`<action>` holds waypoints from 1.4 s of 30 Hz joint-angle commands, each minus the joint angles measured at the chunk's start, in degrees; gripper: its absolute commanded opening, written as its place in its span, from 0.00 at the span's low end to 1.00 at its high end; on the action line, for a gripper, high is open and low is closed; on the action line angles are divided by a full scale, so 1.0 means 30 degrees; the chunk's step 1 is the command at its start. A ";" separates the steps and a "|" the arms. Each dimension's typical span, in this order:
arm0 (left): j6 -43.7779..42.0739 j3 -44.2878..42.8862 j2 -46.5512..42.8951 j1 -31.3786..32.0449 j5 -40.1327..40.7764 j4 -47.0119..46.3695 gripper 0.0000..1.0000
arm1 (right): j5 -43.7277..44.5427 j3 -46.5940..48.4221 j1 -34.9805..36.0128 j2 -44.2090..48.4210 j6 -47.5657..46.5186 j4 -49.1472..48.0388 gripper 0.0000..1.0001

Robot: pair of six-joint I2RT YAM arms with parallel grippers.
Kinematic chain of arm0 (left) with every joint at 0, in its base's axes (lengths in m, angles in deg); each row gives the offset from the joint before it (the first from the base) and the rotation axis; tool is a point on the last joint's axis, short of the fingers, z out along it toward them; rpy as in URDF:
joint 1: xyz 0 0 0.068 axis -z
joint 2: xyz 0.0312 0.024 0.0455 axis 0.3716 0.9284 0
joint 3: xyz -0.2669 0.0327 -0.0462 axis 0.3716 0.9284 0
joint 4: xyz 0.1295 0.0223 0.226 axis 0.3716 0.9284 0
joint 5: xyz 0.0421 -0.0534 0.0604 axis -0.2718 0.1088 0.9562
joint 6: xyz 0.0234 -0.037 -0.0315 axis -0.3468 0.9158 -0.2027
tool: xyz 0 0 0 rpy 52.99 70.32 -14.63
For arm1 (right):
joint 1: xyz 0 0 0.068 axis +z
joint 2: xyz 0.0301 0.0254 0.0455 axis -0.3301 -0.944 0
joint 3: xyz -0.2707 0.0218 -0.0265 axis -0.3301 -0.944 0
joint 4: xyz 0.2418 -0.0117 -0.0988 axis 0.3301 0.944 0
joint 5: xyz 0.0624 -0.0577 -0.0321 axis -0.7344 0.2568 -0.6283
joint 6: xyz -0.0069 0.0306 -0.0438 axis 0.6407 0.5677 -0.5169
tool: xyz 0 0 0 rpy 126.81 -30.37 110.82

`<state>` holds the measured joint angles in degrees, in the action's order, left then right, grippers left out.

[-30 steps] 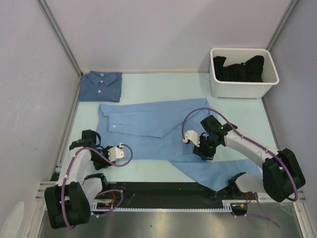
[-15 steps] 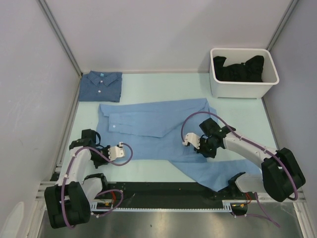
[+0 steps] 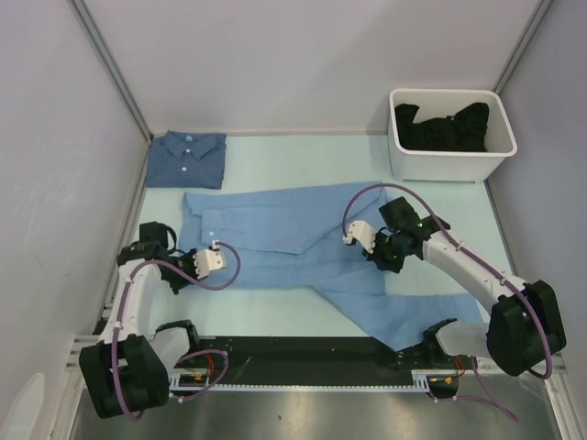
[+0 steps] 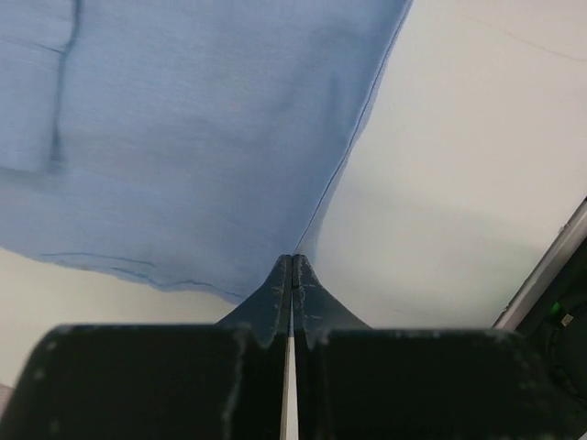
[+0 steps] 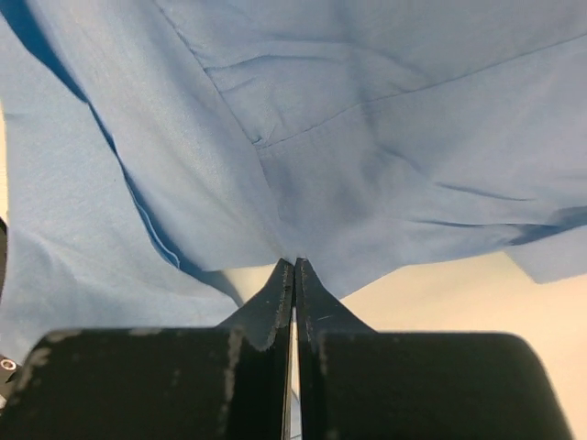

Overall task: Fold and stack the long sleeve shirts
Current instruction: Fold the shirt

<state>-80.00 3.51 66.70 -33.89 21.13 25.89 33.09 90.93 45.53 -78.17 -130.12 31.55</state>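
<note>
A spread shirt [image 3: 293, 240] lies across the middle of the table [image 3: 303, 158], a folded shirt [image 3: 188, 158] behind it at the far left, a bin [image 3: 442, 166] holding clothes [image 3: 440, 126] at the far right

Pale green table [image 3: 303, 160]: sky-blue shirt [image 3: 275, 229] spread, denim shirt [image 3: 188, 158] folded, white bin [image 3: 440, 166].

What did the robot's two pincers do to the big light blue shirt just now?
Both snapped shut on the light blue shirt: the left pincer on its near left corner, the right pincer on a fold further right. Both then moved a little away from the robot, pulling the cloth along. The folded dark blue shirt and the white bin of dark clothes stayed put.
</note>
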 commanded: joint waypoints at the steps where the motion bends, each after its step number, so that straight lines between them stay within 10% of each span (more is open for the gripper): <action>1: 0.0813 -0.2108 0.0695 -0.0311 -0.1935 0.0014 0.00 | -0.0593 0.2071 -0.0579 -0.0321 -0.0458 0.0465 0.00; 23: 0.4827 -0.8205 0.9835 0.0363 -0.2202 -0.4908 0.00 | -0.1356 1.2469 -0.2719 -1.0983 -0.1954 0.1663 0.02; 34: 0.7963 -0.8088 0.9138 -0.0222 -0.3223 -0.6082 0.55 | -0.2673 1.3154 -0.5580 -0.9823 -0.1044 0.5061 0.78; 42: 0.7993 -0.7269 0.6090 0.2759 -0.4573 -0.5554 0.77 | -0.0189 0.5566 -1.1237 -0.3930 -0.4823 0.7379 0.86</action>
<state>-56.92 -18.93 90.00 -31.03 12.23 8.56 28.28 115.19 18.52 -97.41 -138.27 46.48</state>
